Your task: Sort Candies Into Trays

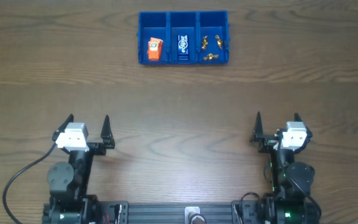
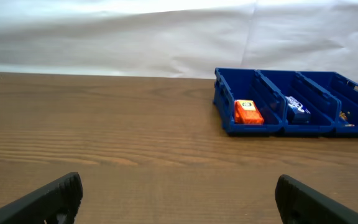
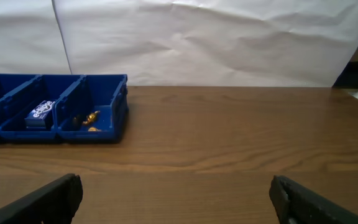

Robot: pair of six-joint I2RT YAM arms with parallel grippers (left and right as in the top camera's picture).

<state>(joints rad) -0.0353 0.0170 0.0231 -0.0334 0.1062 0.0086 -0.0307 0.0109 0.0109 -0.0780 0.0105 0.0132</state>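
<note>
Standing released, the left pincer (image 1: pixel 88 119) grasps nothing, its two dark fingers spread wide well above the wood-grained worktop (image 1: pixel 179 93), close in front of the left arm's base. The right pincer (image 1: pixel 277 117) is likewise released and unloaded, its fingers equally spread in front of the right arm's base. The two pincers sit level with each other and well apart, both pointing toward the far side of the worktop.

Far ahead of both, near the far edge and about midway between the two arms, lies a blue tray (image 1: pixel 184 14) with three compartments side by side. In the top view the left compartment holds one orange candy (image 1: pixel 155 50), the middle compartment one blue-wrapped candy (image 1: pixel 183 45), and the right compartment several small gold candies (image 1: pixel 218 42). All the candies lie inside the tray, each kind in its own compartment, and the tray rests flat on the worktop.

A black cable (image 1: pixel 17 180) loops from the left arm's base. A creased white backdrop (image 2: pixel 104 37) rises behind the worktop's far edge.
</note>
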